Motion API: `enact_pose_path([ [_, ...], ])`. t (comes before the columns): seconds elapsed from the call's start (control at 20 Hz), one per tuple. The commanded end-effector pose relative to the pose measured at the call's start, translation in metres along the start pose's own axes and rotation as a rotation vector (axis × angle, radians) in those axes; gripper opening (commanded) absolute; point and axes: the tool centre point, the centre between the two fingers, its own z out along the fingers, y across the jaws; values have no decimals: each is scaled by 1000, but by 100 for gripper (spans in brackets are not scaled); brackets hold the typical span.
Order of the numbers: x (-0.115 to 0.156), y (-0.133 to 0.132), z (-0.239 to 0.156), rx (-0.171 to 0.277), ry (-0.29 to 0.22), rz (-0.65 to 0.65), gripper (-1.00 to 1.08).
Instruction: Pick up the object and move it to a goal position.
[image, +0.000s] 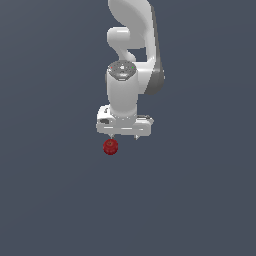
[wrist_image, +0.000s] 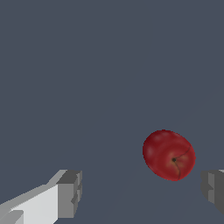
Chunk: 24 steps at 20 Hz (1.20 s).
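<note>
The object, a small dark red apple-like ball (image: 110, 146), lies on the flat grey floor just in front of the white gripper (image: 124, 136) in the exterior view, slightly toward that view's left. In the wrist view the ball (wrist_image: 169, 154) shows its dimpled top and sits ahead of the gripper (wrist_image: 142, 190), nearer one grey fingertip (wrist_image: 212, 188) than the other (wrist_image: 70, 192). The jaws stand wide apart with nothing between them. The gripper points straight down and does not touch the ball.
The white arm (image: 132, 45) rises behind the gripper toward the top of the exterior view. The grey floor (image: 55, 190) shows nothing else on it.
</note>
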Motion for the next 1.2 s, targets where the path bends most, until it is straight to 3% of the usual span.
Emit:
enact_pose_path([
  [0.0, -2, 9, 9, 2, -3, 54, 100],
  [0.6, -18, 63, 59, 3, -13, 379, 100],
  [1.15, -22, 72, 70, 1, -15, 430, 100],
])
